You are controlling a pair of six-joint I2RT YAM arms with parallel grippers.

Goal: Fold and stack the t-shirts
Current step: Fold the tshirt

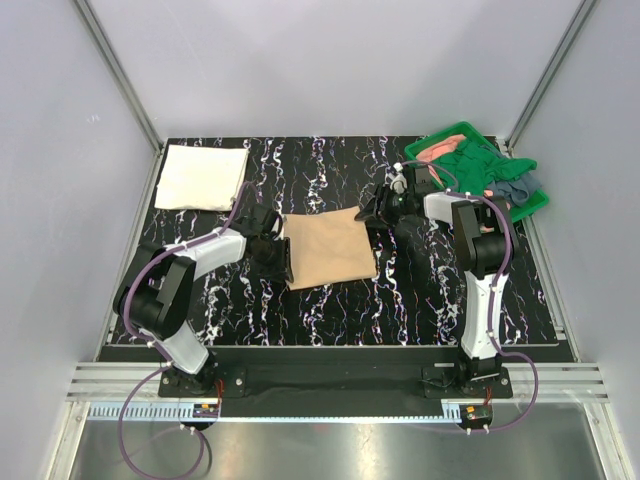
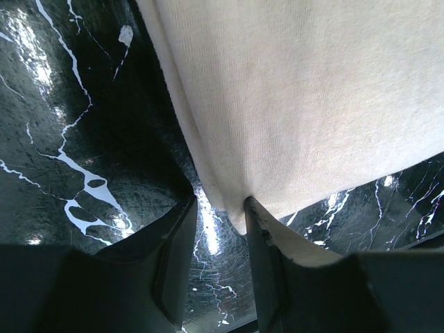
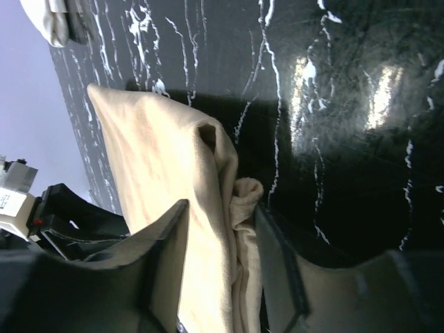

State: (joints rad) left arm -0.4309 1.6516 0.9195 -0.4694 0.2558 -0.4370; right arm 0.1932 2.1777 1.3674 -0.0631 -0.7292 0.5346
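At table [image 1: 420, 300] centre, the tan shirt [image 1: 330, 250] lies folded into a rough rectangle between the two arms. The left claw [image 1: 272, 255] sits low at the shirt's left edge. In the left wrist view it is released: the fingers [image 2: 173, 257] stand apart with bare table showing in the gap, and the shirt's edge dips in at the tips and touches one finger. The right claw [image 1: 372, 210] is at the shirt's far right corner. In the right wrist view its fingers [image 3: 277, 263] are part open around a bunched, layered fold of tan cloth, which fills the gap. That corner looks lifted off the table.

At the far left corner, the cream shirt [image 1: 203, 177] lies folded flat, well apart from the tan one. At the far right corner, the tray [image 1: 458, 129] holds a loose heap. In it are the green shirt [image 1: 470, 165] on top, the salmon shirt [image 1: 432, 150] at its left, and the grey-blue shirt [image 1: 520, 188] spilling over the right rim.
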